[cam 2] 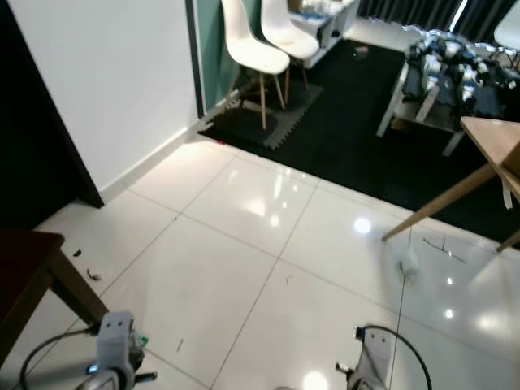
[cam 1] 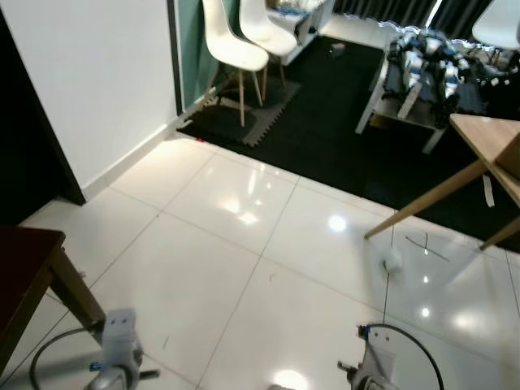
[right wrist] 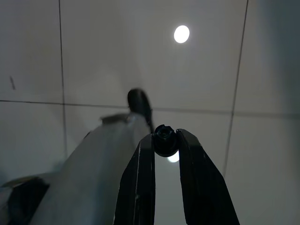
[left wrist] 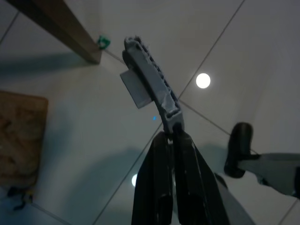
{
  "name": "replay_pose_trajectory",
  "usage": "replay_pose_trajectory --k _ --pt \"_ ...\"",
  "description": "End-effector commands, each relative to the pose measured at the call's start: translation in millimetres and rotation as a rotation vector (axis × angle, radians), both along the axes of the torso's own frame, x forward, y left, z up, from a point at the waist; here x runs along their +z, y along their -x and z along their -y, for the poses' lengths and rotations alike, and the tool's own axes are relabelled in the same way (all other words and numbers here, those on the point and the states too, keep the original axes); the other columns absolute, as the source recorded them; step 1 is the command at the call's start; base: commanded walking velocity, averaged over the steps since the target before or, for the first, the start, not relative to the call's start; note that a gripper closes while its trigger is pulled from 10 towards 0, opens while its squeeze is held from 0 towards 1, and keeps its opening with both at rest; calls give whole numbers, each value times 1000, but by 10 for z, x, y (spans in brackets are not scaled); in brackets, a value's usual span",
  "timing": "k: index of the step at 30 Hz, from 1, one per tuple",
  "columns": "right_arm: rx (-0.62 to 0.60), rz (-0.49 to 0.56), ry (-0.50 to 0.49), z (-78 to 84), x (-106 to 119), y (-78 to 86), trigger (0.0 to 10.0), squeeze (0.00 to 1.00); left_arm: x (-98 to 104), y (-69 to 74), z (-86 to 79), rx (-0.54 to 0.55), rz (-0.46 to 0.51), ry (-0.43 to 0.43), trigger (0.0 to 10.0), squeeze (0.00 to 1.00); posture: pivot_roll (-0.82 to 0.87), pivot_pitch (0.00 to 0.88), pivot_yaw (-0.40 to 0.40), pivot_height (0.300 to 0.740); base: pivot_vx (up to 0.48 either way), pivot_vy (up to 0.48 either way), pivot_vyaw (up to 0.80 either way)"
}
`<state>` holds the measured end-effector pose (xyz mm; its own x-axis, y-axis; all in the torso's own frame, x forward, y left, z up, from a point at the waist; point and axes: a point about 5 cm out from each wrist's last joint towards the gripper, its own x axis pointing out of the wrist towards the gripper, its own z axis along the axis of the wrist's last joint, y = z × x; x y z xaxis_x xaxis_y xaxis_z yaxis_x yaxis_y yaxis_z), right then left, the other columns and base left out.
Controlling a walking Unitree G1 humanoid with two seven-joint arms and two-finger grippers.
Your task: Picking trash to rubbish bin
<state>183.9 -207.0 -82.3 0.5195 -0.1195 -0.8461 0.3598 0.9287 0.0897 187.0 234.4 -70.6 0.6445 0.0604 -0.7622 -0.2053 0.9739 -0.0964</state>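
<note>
L gripper (left wrist: pixel 171 136): fingers closed on grey strip (left wrist: pixel 151 77), carried low for transport | R gripper (right wrist: pixel 165 140): fingers pinching small black cap (right wrist: pixel 164 136) | white scrap (cam 1: pixel 392 260) on floor (cam 1: pixel 244 268) by table leg (cam 1: pixel 422 199) | bin: unlocated.

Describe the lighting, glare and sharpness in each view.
Left eye view: bright, with ceiling-light glare spots on the glossy white floor tiles; the black mat reads nearly featureless. Right eye view: the same glare, slightly soft. Left wrist view: dim and bluish, one light reflection beside the left gripper, which clamps a grey strip. Right wrist view: dark, with a reflection above the right gripper pinching a small black object.
</note>
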Motion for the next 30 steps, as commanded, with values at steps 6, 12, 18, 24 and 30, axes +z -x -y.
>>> replay_pose_trajectory --k 6,12,18,24,30 --pt "20 -73 34 43 -93 224 10000 0 -90 227 -99 138 -46 50 10000 0 76 84 9 740 0 0 -800" --pt "25 -84 54 59 -113 283 10000 0 -143 373 -135 219 -70 85 10000 0 54 85 22 740 0 0 -267" --pt "41 -79 43 24 -118 284 10000 0 -95 250 -95 218 -4 141 10000 0 54 85 22 740 194 0 0" --pt "73 -98 65 22 -125 297 10000 0 -64 144 -31 213 28 168 10000 0 51 89 23 740 371 0 0" --pt "73 -117 67 34 -141 344 10000 0 -66 132 4 205 33 180 10000 0 49 91 22 740 377 0 -667"
